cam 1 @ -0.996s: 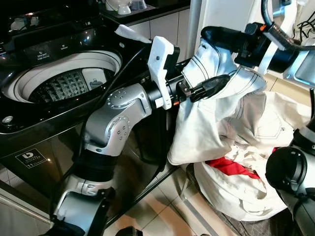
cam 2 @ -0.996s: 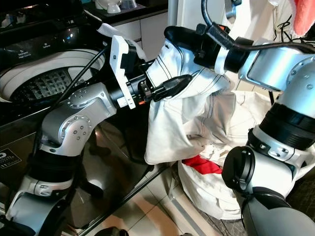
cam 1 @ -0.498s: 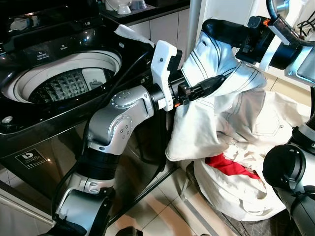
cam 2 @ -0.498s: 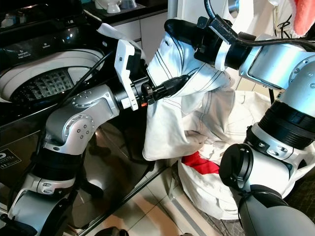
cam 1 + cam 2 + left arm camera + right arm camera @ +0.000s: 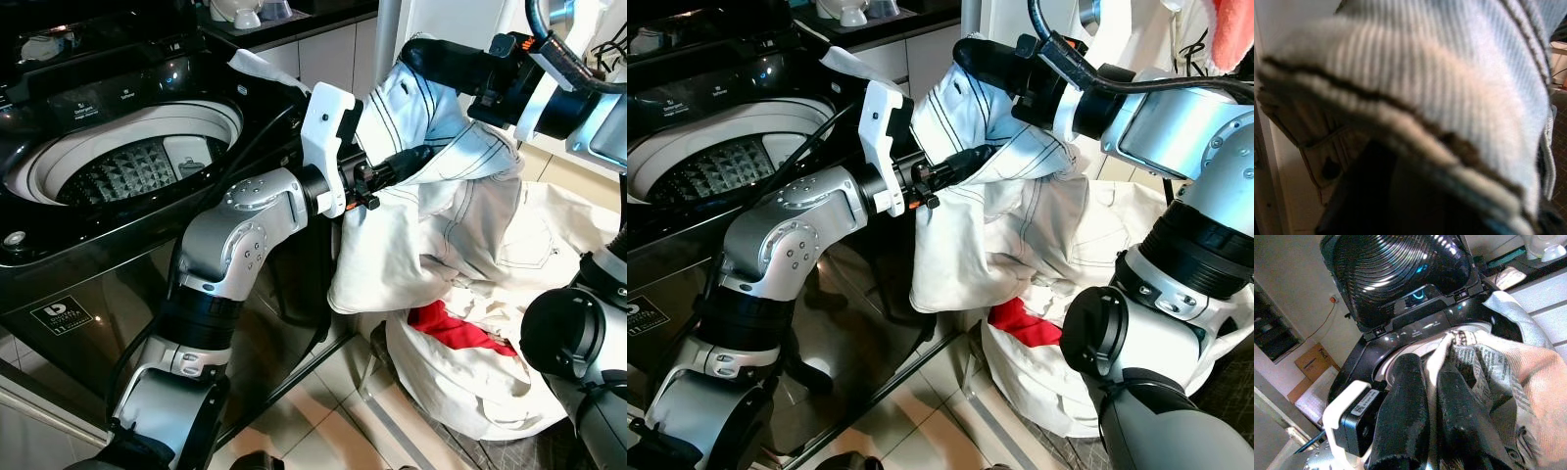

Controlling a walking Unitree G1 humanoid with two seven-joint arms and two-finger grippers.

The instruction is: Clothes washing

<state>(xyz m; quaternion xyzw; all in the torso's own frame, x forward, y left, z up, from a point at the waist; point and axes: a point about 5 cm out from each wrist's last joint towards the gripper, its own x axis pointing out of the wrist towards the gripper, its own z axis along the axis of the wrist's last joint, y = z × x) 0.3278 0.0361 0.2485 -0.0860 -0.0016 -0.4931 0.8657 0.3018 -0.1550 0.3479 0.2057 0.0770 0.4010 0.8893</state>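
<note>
You've got one white garment (image 5: pixel 431 225) with dark contrast stitching held up between both grippers, just right of the glossy black top-load washing machine (image 5: pixel 127 117), whose lid is open on a perforated metal drum (image 5: pixel 132 171). Left gripper (image 5: pixel 416 157) is buried in the ribbed cloth, fingers can't be told; right gripper (image 5: pixel 1425 401) pinches a fold at the top. One white laundry bag (image 5: pixel 470 392) on the floor holds one red item (image 5: pixel 460 328); front label (image 5: pixel 59 315) unreadable.

Left gripper (image 5: pixel 416 162) and right gripper (image 5: pixel 423 57) both raised, clamped shut.
</note>
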